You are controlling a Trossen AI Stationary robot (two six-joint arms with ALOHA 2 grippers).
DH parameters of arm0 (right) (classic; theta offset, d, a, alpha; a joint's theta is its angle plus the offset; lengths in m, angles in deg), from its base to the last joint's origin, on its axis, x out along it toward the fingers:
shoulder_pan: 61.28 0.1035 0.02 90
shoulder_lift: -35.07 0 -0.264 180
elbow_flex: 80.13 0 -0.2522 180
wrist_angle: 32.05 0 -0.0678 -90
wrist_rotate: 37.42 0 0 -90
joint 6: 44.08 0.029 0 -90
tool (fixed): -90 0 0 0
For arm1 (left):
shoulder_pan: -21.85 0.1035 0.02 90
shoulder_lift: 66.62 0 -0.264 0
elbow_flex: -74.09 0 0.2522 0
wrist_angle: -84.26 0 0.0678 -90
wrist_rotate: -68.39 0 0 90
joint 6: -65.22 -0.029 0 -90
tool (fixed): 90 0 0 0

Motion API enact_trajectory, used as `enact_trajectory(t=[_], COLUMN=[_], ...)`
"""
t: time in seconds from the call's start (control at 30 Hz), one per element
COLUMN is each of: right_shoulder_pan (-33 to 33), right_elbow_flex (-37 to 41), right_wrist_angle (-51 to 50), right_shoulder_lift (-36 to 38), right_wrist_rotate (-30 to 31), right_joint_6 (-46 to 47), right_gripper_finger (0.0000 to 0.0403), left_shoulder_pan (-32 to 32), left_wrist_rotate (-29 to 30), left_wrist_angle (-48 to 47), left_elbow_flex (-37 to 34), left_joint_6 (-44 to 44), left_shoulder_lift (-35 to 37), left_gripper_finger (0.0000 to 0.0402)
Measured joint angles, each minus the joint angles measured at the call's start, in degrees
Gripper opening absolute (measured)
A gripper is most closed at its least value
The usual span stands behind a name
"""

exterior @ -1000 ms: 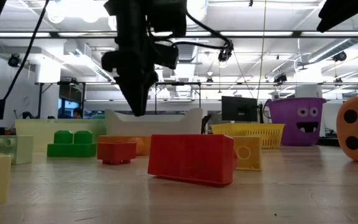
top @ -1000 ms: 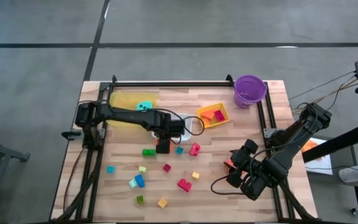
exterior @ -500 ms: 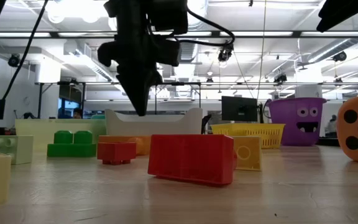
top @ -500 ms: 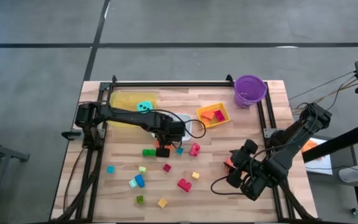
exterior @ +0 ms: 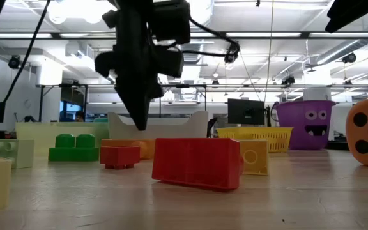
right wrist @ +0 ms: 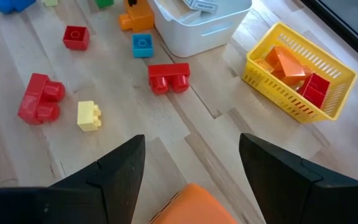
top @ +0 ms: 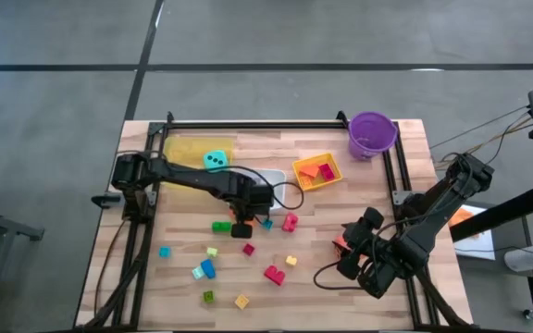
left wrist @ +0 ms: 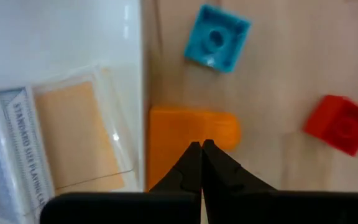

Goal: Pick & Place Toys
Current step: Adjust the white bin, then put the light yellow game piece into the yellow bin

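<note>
Small bright blocks lie scattered on the wooden table (top: 183, 277): green (top: 221, 226), teal (left wrist: 216, 38), red (left wrist: 344, 124), red (top: 274, 274) and yellow (top: 291, 261). My left gripper (left wrist: 201, 148) points straight down, shut and holding nothing. Its tips hang just above an orange block (left wrist: 191, 132) that lies against the white tray (left wrist: 61, 37). In the low view a gap shows under the left gripper (exterior: 139, 126). My right gripper (top: 354, 259) waits open at the table's right side, over the orange die (right wrist: 194, 205). A teal die (top: 215, 160) rests in the pale yellow tray (top: 185, 148).
The white tray holds an orange card (left wrist: 79, 130) and a blue one (left wrist: 5, 149). A yellow basket (top: 316, 171) with orange and red pieces stands right of it. The purple bucket (top: 372, 134) is at the far right corner. Black rails (top: 248, 124) frame the table.
My left gripper has tipped a little and its tips have sunk slightly toward the orange block, shifting toward the table's near edge. In the low view its fingertips have drawn together into a point. No block has moved.
</note>
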State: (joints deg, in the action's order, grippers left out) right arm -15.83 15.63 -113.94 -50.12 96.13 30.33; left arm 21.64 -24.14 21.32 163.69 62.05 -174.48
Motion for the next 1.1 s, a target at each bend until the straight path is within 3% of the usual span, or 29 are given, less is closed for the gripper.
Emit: enact_trajectory(t=[0.3,0.73,0.87,1.1], right_shoulder_pan=[0.0,0.0,-0.3,-2.7], right_elbow_flex=[0.0,0.0,0.2,1.0], right_wrist_angle=[0.2,1.2,4.9,17.0], right_shoulder_lift=[0.0,0.0,0.0,-0.2], right_wrist_rotate=[0.0,0.0,0.0,0.1], right_joint_6=[0.0,-1.0,-5.1,-13.7], right_gripper_finger=[0.0258,0.0258,0.0258,0.0258], left_shoulder_pan=[3.6,8.4,8.4,5.2], left_wrist_rotate=[4.5,4.4,4.5,4.5], left_wrist_angle=[2.5,7.3,6.6,-4.2], left_elbow_flex=[-0.9,-0.9,-0.3,4.6], left_joint_6=[1.1,1.9,7.3,10.1], left_shoulder_lift=[0.0,0.0,0.0,1.2], left_gripper_finger=[0.0,0.0,0.0003,0.0073])
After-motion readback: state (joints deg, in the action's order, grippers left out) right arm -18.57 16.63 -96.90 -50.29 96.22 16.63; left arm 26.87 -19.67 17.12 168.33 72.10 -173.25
